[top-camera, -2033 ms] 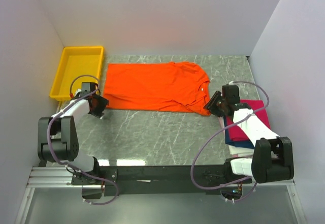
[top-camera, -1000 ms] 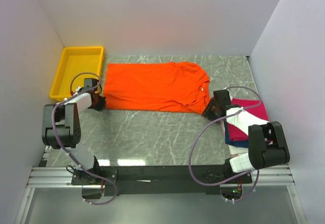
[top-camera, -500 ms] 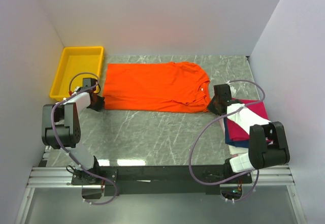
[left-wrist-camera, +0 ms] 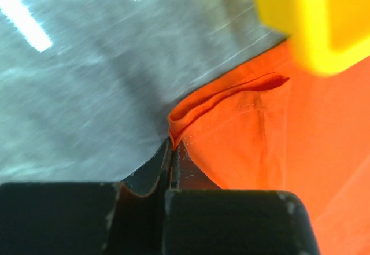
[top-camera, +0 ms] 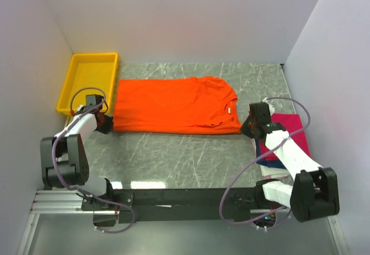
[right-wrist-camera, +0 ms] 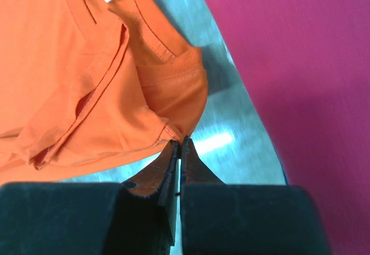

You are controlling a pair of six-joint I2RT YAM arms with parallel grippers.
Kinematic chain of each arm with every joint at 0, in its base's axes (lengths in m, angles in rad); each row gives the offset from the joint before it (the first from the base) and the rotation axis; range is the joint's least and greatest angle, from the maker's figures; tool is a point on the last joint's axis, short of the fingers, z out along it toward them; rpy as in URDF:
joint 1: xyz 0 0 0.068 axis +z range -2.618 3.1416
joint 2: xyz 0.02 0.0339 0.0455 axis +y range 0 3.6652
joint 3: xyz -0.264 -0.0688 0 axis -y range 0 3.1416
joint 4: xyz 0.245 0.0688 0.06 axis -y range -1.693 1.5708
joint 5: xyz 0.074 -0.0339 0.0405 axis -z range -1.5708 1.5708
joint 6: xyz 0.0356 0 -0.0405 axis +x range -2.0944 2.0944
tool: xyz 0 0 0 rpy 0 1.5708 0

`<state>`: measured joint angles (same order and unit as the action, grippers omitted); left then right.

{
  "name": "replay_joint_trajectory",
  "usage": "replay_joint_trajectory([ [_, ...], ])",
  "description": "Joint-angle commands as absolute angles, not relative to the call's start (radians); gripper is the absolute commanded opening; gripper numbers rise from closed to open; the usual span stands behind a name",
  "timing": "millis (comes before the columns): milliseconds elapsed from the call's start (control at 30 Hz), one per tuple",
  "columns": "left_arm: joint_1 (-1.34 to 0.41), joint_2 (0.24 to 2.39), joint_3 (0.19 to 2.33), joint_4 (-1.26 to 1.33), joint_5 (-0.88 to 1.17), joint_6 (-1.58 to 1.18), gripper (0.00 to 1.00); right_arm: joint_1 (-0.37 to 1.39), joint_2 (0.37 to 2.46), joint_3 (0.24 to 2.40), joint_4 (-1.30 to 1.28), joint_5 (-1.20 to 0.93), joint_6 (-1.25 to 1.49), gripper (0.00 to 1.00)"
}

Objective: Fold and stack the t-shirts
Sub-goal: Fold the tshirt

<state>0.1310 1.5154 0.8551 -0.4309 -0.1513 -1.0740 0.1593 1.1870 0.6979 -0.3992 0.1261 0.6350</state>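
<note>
The orange t-shirt (top-camera: 173,106), spread on the counter (top-camera: 191,151), is pinched at opposite near corners by the clenched left gripper (left-wrist-camera: 172,151) and right gripper (right-wrist-camera: 180,151).

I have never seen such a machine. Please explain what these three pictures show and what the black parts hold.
These are two robot arms fixed at the near edge of a table. The wide picture is taken from above; the other two come from cameras on each wrist. An orange t-shirt lies spread, with a yellow tray at its left and a folded magenta t-shirt at its right. The left gripper and the right gripper are each closed on a near corner of the orange shirt.
</note>
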Motion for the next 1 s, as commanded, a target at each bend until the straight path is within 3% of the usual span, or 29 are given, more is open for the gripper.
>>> replay_joint_trajectory([
  [0, 0.15, 1.415, 0.805, -0.479, -0.164, -1.06, 0.01, 0.149, 1.099, 0.658, -0.471, 0.105, 0.649, 0.0],
  [500, 0.153, 1.097, 0.598, -0.591, -0.167, -1.104, 0.01, 0.149, 0.723, 0.515, -0.64, -0.046, 0.756, 0.04],
  [533, 0.152, 1.083, 0.592, -0.591, -0.16, -1.104, 0.01, 0.149, 0.695, 0.512, -0.65, -0.045, 0.759, 0.05],
  [633, 0.152, 1.065, 0.575, -0.586, -0.124, -1.091, 0.04, 0.149, 0.66, 0.497, -0.672, -0.06, 0.772, 0.22],
  [667, 0.155, 1.057, 0.575, -0.583, -0.109, -1.082, 0.17, 0.146, 0.652, 0.495, -0.673, -0.066, 0.772, 0.43],
  [733, 0.156, 1.039, 0.577, -0.569, -0.072, -1.054, 0.34, 0.147, 0.635, 0.502, -0.672, -0.061, 0.766, 0.53],
  [767, 0.16, 1.019, 0.581, -0.568, -0.063, -1.043, 0.52, 0.149, 0.634, 0.506, -0.666, -0.058, 0.756, 0.59],
  [800, 0.16, 1.006, 0.601, -0.568, -0.057, -1.02, 0.6, 0.15, 0.635, 0.512, -0.66, -0.054, 0.755, 0.62],
  [867, 0.16, 0.965, 0.624, -0.568, -0.043, -0.993, 0.67, 0.166, 0.659, 0.537, -0.655, -0.035, 0.747, 0.63],
  [967, 0.158, 0.928, 0.667, -0.535, 0.013, -0.94, 0.66, 0.248, 0.722, 0.589, -0.638, 0.035, 0.753, 0.63],
])
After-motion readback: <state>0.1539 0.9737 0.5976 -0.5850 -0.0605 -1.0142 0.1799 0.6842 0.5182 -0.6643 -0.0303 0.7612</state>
